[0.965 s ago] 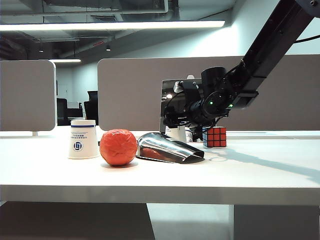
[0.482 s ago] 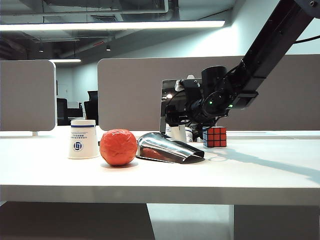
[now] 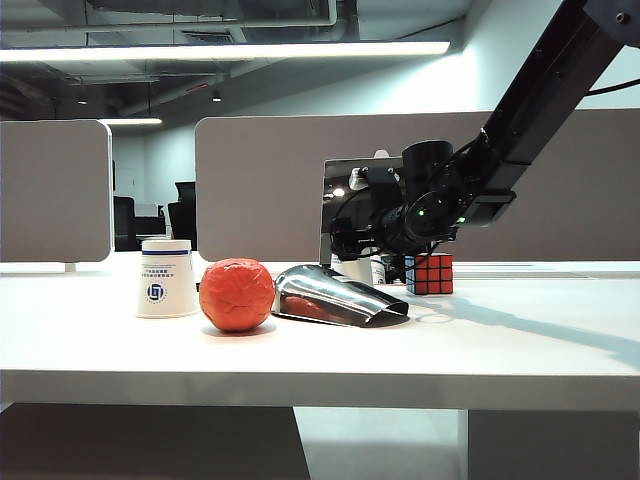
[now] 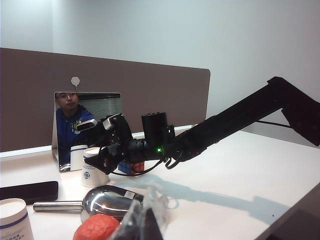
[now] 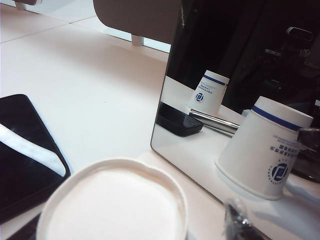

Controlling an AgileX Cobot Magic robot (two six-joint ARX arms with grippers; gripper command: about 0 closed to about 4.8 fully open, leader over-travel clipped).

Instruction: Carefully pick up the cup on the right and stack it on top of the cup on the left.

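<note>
The approach to the upside-down white paper cup on the right (image 4: 93, 167) was in hand; closing on it squarely seemed next. At centre frame, the right gripper (image 4: 102, 145) hung over that cup before the mirror (image 3: 340, 200), arm slanting from upper right, its fingers spread wide and holding nothing. The left white paper cup (image 3: 166, 279) stood at left. The left gripper (image 4: 142, 225) sat low in its view; its opening could not be told.
</note>
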